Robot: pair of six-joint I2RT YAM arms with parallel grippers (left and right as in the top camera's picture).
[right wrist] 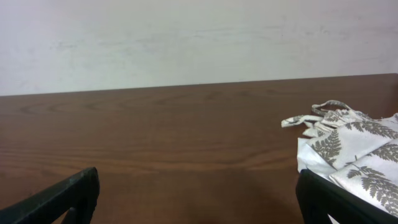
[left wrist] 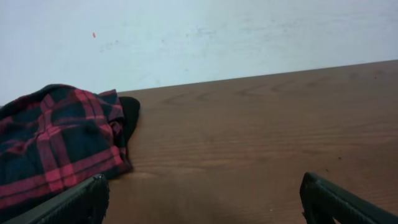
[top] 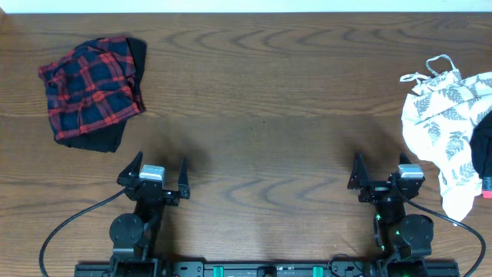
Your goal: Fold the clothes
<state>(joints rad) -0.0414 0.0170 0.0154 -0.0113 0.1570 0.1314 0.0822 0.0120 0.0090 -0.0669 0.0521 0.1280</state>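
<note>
Wooden table (top: 261, 115): your plaid shirt (top: 91, 91) lies bunched far left, with no clear long axis. The leaf-print garment (top: 442, 123) runs near-to-far at right, straps pointing far-left. Left gripper (top: 161, 161) and right gripper (top: 380, 161) are spread, empty.

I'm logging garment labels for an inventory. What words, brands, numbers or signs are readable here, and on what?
None can be read in any view. The plaid shirt shows no label. The leaf-print garment bears only its fern pattern. The small pink patch at the right edge is too small to tell.
</note>
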